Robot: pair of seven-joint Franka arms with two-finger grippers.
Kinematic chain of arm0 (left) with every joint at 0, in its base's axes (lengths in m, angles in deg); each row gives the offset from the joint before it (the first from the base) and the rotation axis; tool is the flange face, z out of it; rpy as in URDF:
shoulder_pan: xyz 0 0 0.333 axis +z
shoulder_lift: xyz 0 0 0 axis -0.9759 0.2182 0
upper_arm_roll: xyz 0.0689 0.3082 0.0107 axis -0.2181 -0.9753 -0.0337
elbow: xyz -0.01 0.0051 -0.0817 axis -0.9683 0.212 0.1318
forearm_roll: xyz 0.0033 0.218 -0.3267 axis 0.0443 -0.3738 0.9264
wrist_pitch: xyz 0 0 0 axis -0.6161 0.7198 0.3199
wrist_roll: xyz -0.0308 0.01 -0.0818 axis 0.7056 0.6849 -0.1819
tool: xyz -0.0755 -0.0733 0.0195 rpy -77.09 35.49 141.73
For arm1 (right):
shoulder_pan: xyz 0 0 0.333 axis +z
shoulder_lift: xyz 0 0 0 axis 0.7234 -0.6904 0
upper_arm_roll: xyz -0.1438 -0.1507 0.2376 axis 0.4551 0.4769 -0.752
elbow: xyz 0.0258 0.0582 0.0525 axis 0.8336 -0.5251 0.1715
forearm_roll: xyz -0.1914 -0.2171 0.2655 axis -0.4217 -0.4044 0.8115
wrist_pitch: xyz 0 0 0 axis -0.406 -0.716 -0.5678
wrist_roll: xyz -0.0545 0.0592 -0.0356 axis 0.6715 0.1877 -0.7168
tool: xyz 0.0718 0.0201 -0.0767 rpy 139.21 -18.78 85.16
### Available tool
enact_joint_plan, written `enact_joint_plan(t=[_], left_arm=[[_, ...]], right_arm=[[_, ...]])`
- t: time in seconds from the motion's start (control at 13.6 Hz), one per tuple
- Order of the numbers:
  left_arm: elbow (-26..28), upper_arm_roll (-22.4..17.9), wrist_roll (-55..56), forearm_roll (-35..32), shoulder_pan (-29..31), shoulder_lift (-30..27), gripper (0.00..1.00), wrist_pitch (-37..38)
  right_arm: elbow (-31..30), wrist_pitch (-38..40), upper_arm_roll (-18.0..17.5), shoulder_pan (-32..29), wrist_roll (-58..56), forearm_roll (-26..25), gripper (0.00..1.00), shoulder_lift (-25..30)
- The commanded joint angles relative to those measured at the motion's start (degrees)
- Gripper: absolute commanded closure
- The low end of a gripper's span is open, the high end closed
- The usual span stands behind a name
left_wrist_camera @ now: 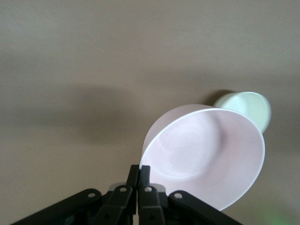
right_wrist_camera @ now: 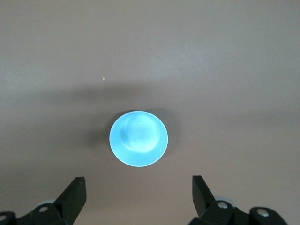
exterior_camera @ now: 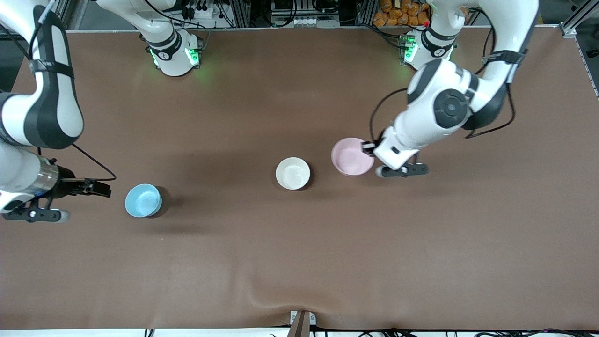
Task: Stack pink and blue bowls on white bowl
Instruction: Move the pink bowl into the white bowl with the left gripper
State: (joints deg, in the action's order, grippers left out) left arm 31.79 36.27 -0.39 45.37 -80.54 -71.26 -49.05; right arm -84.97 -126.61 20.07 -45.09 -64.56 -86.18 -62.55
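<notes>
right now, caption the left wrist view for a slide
Left gripper pinches the tilted pink bowl by its rim, white bowl close by.

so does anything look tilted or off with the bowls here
Only the pink bowl: it hangs tilted, pinched by its rim in the left end effector beside the white bowl. The blue bowl sits upright.

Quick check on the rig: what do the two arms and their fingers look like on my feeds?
Both arms are glossy white with dark grey or black joint sections, black cables strapped along the links, and green lights glowing at their bases. The left gripper and right gripper carry slim black fingers.
</notes>
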Motion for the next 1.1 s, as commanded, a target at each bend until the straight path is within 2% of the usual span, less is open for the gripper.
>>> enact_joint_plan(t=[0.0, 0.15, 0.29, 0.73, 1.03], left_arm=[[-7.2, 0.0, 9.9, 0.4, -6.1, 4.9, 1.0, 1.1], [-10.9, -0.3, 16.5, 0.1, -10.7, 8.7, 1.0, 0.6], [-13.2, -0.5, 20.0, -0.3, -13.2, 12.2, 1.0, -1.0], [-13.0, -0.5, 20.4, -4.5, -14.3, 17.9, 1.0, -5.3], [-12.6, -0.5, 21.1, -4.7, -15.0, 21.0, 1.0, -9.8]], right_arm=[[-3.7, -0.4, -0.1, -0.3, -6.0, 0.6, 0.0, -1.8], [-7.1, -1.4, -0.1, -0.5, -8.5, 0.5, 0.0, -2.1], [-7.7, -3.5, -0.1, -0.7, -9.1, 0.5, 0.0, -4.2], [-7.9, -10.0, -0.2, -2.7, -13.1, 0.6, 0.0, -9.6], [-8.4, -10.5, -0.2, -2.7, -14.5, 0.7, 0.0, -12.9]])
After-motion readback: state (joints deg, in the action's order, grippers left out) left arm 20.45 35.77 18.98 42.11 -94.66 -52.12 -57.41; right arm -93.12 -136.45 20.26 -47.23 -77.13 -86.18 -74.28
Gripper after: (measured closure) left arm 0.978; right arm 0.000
